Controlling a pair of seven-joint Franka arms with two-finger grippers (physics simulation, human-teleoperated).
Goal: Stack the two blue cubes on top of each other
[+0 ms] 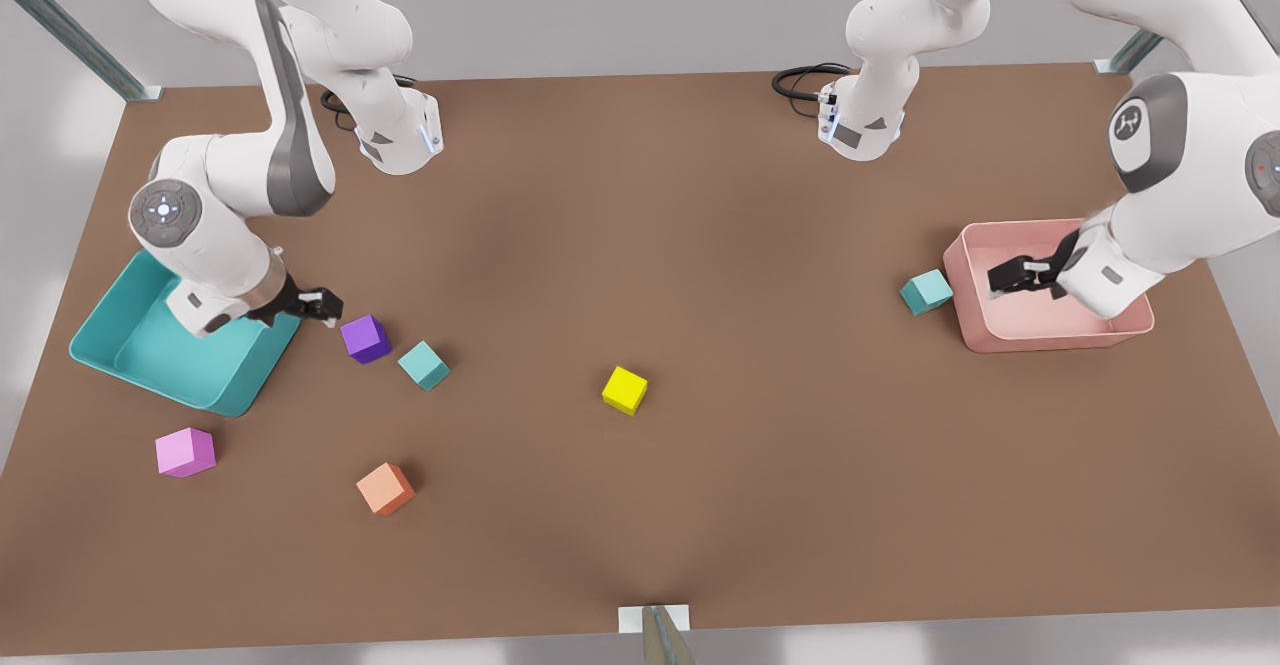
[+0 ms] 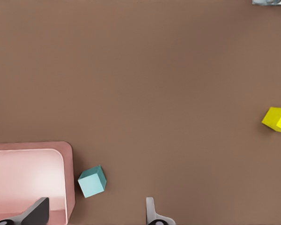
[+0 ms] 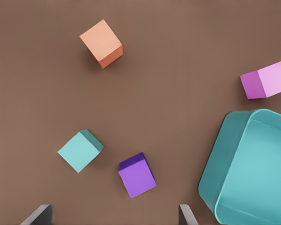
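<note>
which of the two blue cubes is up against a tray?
The blue cube at the pink tray, beside its wall, near the left gripper. The other blue cube sits on open table beside the purple cube.

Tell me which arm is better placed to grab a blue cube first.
Probably the left gripper: open over the pink tray, blue cube just beside it. The right gripper, also open, has the purple cube before its cube.

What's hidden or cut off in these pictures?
Teal tray: front view, the right arm covers part of its inside; right gripper open beside the purple cube.
Pink tray: front view, the left arm covers part of it; left gripper open above it.
Yellow cube: left wrist view, cut by the picture's edge.
</note>
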